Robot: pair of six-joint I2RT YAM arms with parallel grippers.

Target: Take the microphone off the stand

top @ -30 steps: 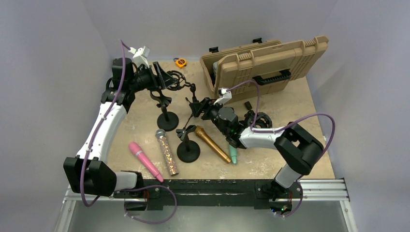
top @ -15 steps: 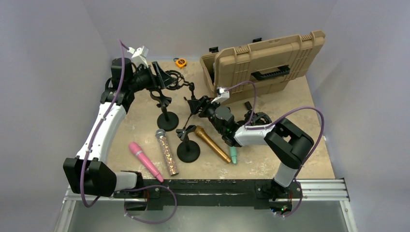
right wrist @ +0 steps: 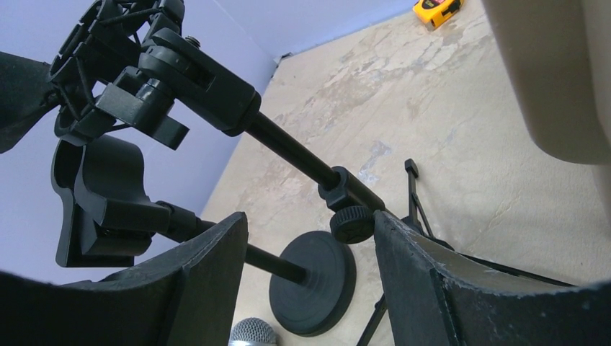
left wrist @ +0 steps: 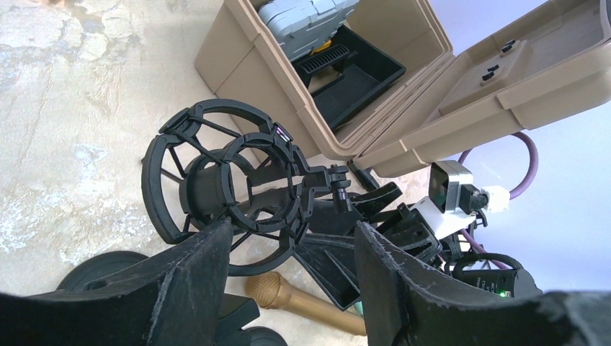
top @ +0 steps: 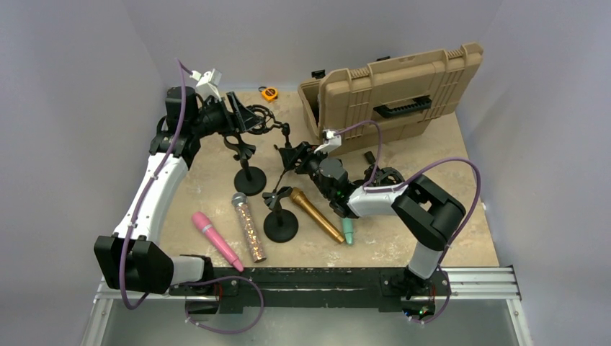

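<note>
Both jaws wide, the rigid, slick-looking microphone [left wrist: 209, 193] is best gripped by its barrel within the shock mount [left wrist: 151, 173].

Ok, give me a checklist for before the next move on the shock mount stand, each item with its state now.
1. Left end effector open: ok, the shock mount sits just ahead of its gap.
2. Microphone in the mount: cannot tell; a dark cylinder sits inside.
3. Right end effector clamped on the stand's pole: not ok, it is open with the pole in the gap.
4. Neighbouring clip empty: ok.
5. Gold microphone off the stands, flat on the table: ok.
</note>
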